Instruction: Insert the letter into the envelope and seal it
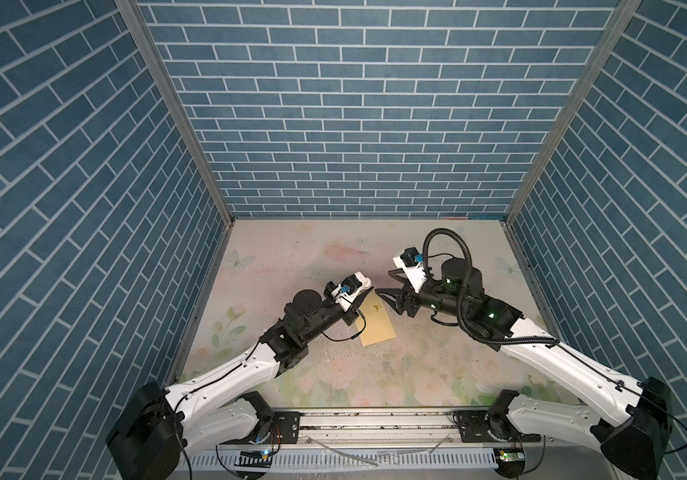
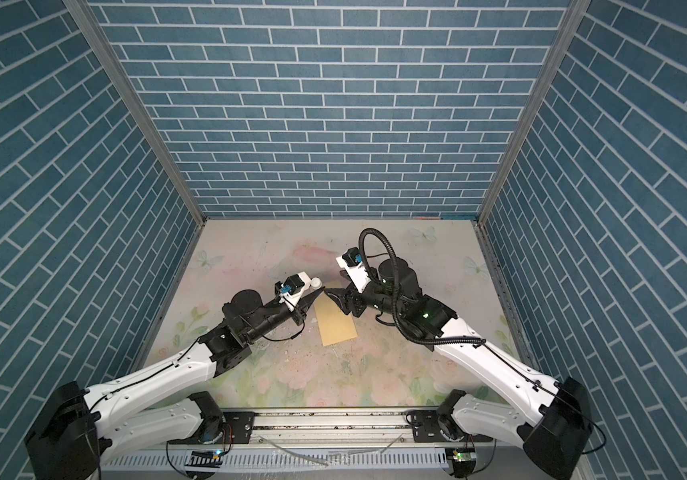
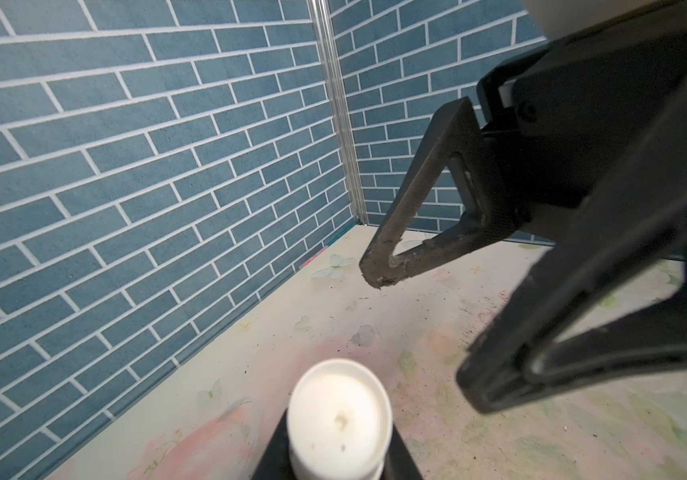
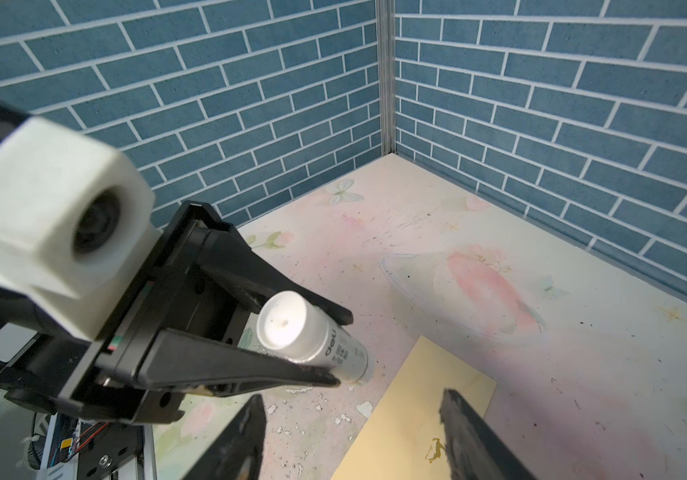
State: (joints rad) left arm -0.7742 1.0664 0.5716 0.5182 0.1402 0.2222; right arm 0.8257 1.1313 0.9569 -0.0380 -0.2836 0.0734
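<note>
The mustard-yellow envelope [image 1: 377, 328] [image 2: 337, 326] lies flat on the floral table, with a small gold emblem near its far end [image 4: 408, 415]. My left gripper [image 1: 364, 291] [image 2: 311, 296] [image 4: 341, 349] is shut on a white glue stick [image 1: 368, 283] [image 2: 316, 284] [image 4: 316, 336] [image 3: 339, 419], just left of the envelope's far corner; its capped end points up. My right gripper [image 1: 384, 281] [image 2: 333, 283] [image 4: 352, 397] [image 3: 424, 332] hangs open above the envelope's far end, holding nothing. The letter is out of view.
Blue brick-pattern walls [image 1: 354, 124] close the table on the left, back and right. White flakes [image 4: 312, 405] lie scattered on the table [image 1: 333, 257] beside the envelope. A metal rail [image 1: 375, 422] runs along the front edge.
</note>
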